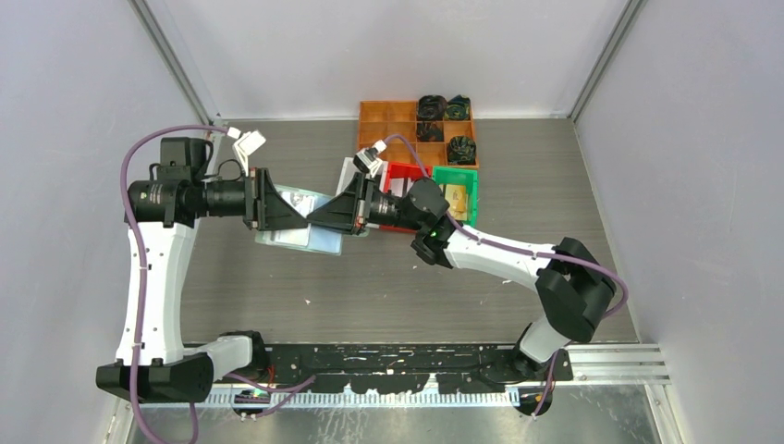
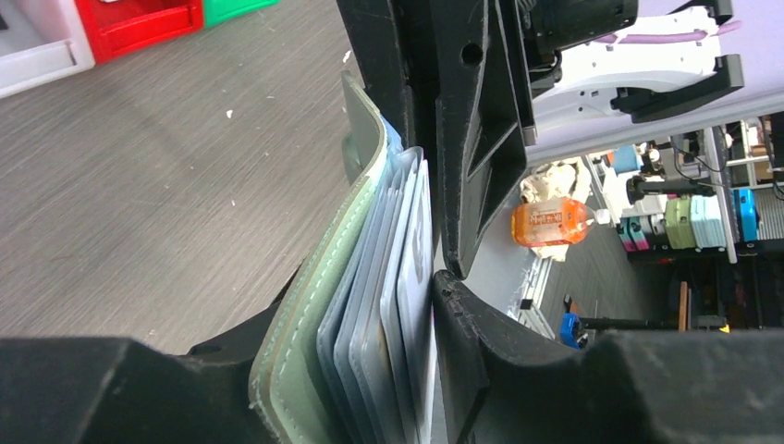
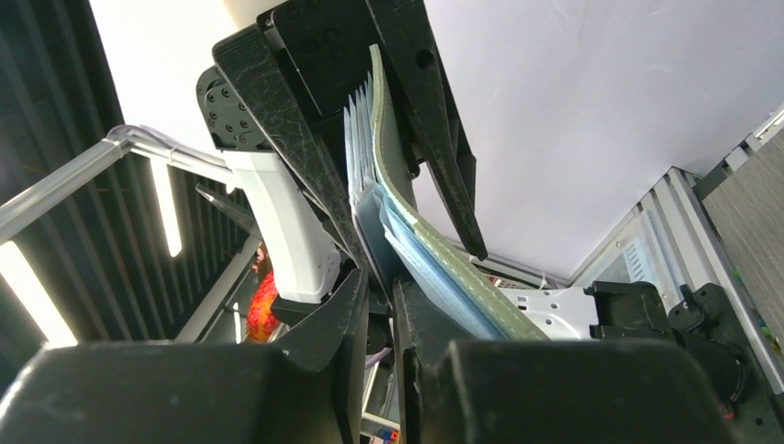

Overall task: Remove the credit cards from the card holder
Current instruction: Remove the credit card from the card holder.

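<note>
While the two arms meet tip to tip over the grey table (image 1: 370, 296), the card holder (image 2: 300, 305) is held up in the air between them, open like a small book, to the left of the bins. Its sage-green cover bends outward, and the light bluish clear pockets (image 2: 407, 231) fan out beside it.

The left gripper (image 2: 361, 314) has one finger on each side of the whole holder, one against the green cover and one just beside the outer pocket. The fingers are partly apart, and I cannot tell if they press the holder or only stand around it.

The right gripper (image 3: 379, 301) faces it from the opposite side with its fingers almost together. They pinch only the pocket leaves, and the green cover passes outside one finger.

Pale credit cards (image 2: 414, 277) seem to sit in the pockets. Their edges are too thin in these views to count them, or to say whether the right fingers hold a card itself.

Beside the right arm a white bin (image 2: 42, 60), a red bin (image 2: 139, 28) and a green bin (image 1: 456, 171) stand side by side, and a tan thing (image 1: 455, 197) lies in the green one. Further back, an orange compartment tray (image 1: 388, 122) holds dark fabric bundles (image 1: 431, 106) in its right compartments.
</note>
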You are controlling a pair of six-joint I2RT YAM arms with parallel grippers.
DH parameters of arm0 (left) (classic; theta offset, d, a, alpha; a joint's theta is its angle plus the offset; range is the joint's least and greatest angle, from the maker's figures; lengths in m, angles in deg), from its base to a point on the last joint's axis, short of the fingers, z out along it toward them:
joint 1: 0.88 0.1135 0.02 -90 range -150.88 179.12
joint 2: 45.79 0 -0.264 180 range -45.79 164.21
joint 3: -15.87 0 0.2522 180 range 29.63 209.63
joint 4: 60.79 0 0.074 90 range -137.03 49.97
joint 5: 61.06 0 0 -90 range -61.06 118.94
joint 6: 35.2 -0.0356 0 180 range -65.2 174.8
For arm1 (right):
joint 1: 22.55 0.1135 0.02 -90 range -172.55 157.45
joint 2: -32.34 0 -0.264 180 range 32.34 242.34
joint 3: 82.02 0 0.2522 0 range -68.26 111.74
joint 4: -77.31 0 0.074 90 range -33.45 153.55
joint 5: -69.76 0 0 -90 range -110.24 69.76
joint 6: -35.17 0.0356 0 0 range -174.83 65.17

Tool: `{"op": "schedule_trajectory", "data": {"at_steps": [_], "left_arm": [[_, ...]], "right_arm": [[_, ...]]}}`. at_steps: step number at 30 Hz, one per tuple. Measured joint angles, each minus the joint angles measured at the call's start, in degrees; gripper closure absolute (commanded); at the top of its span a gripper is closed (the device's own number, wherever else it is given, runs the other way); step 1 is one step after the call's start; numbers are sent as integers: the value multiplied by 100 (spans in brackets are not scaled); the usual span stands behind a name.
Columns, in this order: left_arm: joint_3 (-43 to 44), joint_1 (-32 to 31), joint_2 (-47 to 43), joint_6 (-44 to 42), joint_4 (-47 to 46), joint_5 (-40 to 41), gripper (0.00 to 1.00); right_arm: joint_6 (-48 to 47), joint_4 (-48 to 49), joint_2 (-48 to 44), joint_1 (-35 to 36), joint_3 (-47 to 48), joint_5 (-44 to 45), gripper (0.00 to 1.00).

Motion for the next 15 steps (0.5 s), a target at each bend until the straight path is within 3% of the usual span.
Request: {"op": "schedule_trajectory", "data": {"at_steps": [10,15], "left_arm": [[-9,-83,-57,105,-28,-706,59],[-50,-76,-155,256,-170,-715,63]], "right_arm": [[63,238,-221,-116,-337,260,91],[35,79,-332,-199,-415,424,86]]}}
